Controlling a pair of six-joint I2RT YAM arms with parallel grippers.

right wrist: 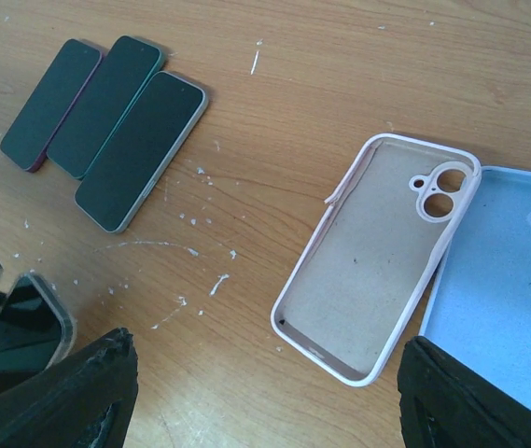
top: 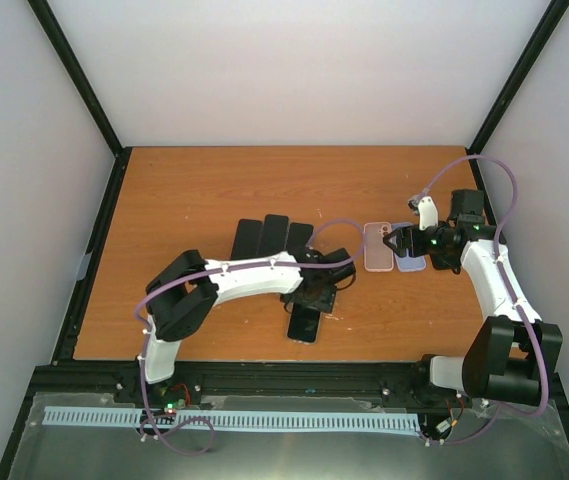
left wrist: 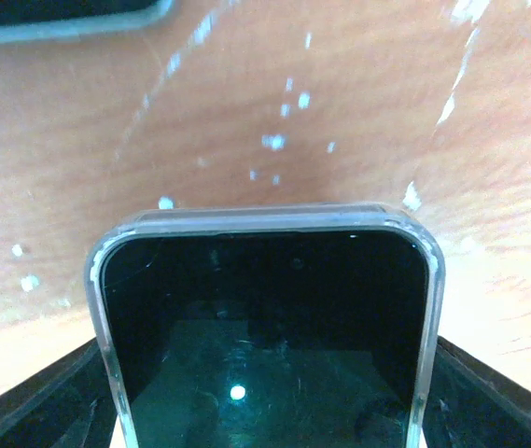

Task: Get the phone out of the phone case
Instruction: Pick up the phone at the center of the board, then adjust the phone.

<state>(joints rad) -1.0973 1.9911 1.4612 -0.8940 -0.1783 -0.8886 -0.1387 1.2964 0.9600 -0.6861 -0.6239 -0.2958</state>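
Observation:
A dark-screened phone (left wrist: 265, 345) is bare and is held just above the wooden table (top: 194, 190), near its front edge. My left gripper (top: 314, 296) is down over the phone (top: 304, 324). Its black fingers (left wrist: 50, 397) press against the phone's two long sides, so it is shut on the bare phone. The same phone (right wrist: 18, 322) shows at the left edge of the right wrist view. My right gripper (top: 404, 243) hovers open and holds nothing, above a light blue case beside an empty pink case (right wrist: 377, 261).
Three bare phones (top: 274, 237) lie side by side behind my left arm. An empty pink case (top: 378, 247) and a light blue case (top: 411, 262) lie under my right gripper. White flecks dot the wood. Black frame rails edge the table.

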